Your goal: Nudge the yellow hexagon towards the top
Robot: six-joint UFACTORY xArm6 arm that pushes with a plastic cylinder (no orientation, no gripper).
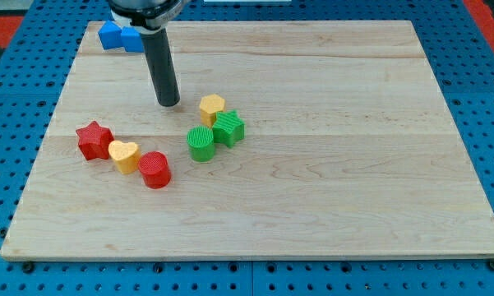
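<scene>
The yellow hexagon [212, 107] sits on the wooden board [329, 164], left of centre. It touches the green star [228, 128] just below it to the right. My tip [169, 104] rests on the board to the left of the yellow hexagon, about a block's width away and level with it. The dark rod rises from the tip towards the view's top.
A green cylinder [200, 143] sits below the hexagon, against the green star. A red star [93, 140], a yellow heart [124, 155] and a red cylinder [155, 170] lie in a row at the left. Blue blocks [120, 36] sit at the top left corner.
</scene>
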